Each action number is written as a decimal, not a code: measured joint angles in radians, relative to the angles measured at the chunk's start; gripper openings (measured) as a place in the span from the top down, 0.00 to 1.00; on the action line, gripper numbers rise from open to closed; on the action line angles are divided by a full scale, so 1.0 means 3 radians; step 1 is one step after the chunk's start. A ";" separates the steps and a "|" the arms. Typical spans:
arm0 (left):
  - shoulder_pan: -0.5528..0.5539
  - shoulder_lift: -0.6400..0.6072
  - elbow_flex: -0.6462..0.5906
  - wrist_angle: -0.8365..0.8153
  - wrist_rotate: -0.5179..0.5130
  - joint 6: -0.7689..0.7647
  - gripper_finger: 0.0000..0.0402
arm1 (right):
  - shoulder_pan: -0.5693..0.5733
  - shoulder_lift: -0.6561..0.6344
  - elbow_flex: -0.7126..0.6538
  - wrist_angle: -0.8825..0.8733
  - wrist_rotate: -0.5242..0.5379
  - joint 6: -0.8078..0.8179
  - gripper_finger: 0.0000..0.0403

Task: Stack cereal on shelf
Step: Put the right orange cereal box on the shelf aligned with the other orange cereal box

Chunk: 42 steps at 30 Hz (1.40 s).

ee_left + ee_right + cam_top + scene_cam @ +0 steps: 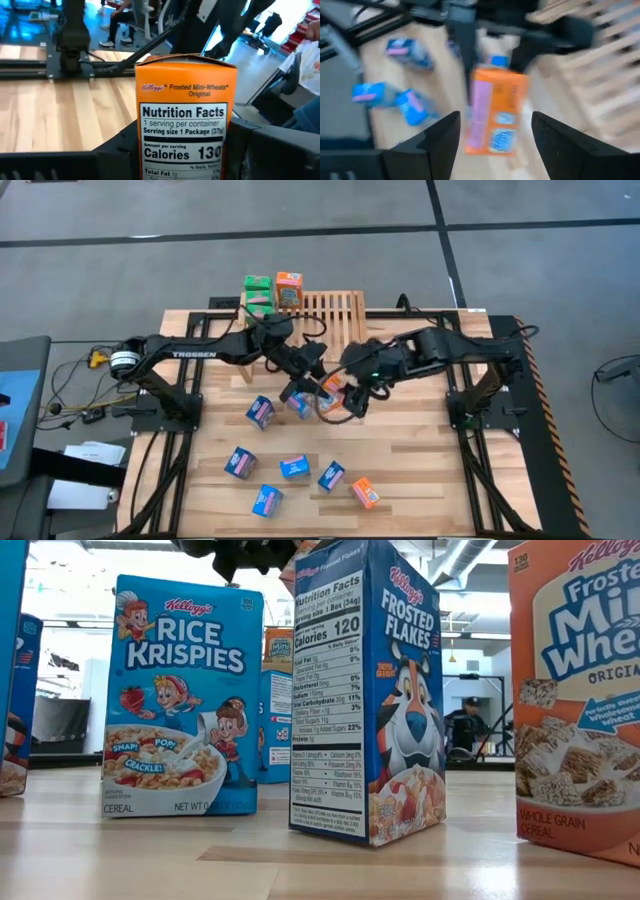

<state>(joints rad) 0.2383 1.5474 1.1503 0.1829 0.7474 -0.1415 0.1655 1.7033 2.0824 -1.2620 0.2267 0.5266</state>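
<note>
An orange cereal box (186,115) hangs above the table's middle, with my left gripper (180,150) shut on it. My right gripper (495,135) stands open just to the right of it (352,402). Its fingers stand on either side of the box's (495,110) near end, with a gap on each side. The light-wood shelf (335,315) stands at the table's far edge. A green box (258,292) and an orange box (289,288) stand on its left part. Several blue boxes, such as one (260,412), and one orange box (365,492) lie on the table. My left gripper pinches the orange box between its two fingers (240,145), one on each broad face, at the lower half of the box (146,160). The fingers come about level from the table's left. The box is lifted clear of the table, its narrow nutrition-label side facing the wrist.
In the low view a Rice Krispies box (180,700), a Frosted Flakes box (365,690) and a Mini-Wheats box (580,690) stand near the front edge. People sit and walk in the room beyond the table. Bare wood shows at the table's right.
</note>
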 joint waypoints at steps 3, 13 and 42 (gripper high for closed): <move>0.0101 -0.0075 -0.0003 0.0202 0.0105 -0.0137 0.66 | 0.0237 -0.0226 0.0004 -0.0019 0.0716 0.0113 0.33; 0.0432 -0.0441 -0.0131 0.2043 0.0018 -0.1086 0.64 | 0.1027 -0.0632 -0.0582 0.0210 0.2211 0.0715 0.33; 0.0864 -0.0488 -0.1005 0.4588 -0.0180 -0.2787 0.64 | 0.0061 -0.0752 -0.2124 0.3667 0.1120 -0.0989 0.33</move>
<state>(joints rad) 0.4976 1.4010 0.8490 1.5594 0.6935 -0.9775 0.1838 1.4776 1.4453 -0.1620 0.5628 0.2300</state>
